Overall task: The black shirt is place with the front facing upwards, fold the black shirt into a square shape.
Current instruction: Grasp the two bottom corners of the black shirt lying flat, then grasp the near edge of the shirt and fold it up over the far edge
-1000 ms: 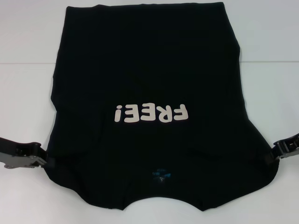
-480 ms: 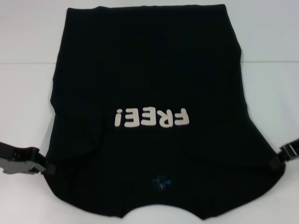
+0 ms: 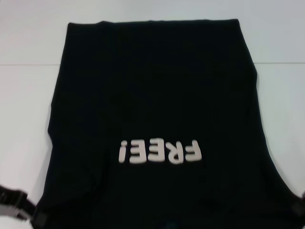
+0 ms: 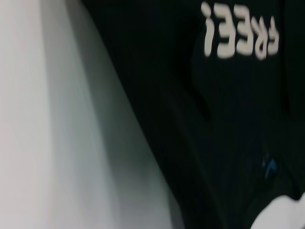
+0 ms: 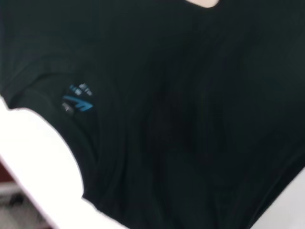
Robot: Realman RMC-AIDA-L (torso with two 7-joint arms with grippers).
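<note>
There is one black shirt (image 3: pixel 152 119). It is soft cloth, spread over most of the white table (image 3: pixel 24 109), with its straight hem at the far side. White letters (image 3: pixel 159 151) on it read "FREE!" upside down. A small blue label (image 5: pixel 77 101) sits by the round neck hole.

There are two grippers. The left gripper (image 3: pixel 35 214) is at the shirt's near left edge, and the right gripper (image 3: pixel 298 207) at its near right edge. Both are closed on the cloth and hold it.

The black shirt (image 3: pixel 152 109) has slid nearer the robot, its lettering (image 3: pixel 159 152) now lower. Both the left gripper (image 3: pixel 33 217) and right gripper (image 3: pixel 299 207) have drawn back with it.
</note>
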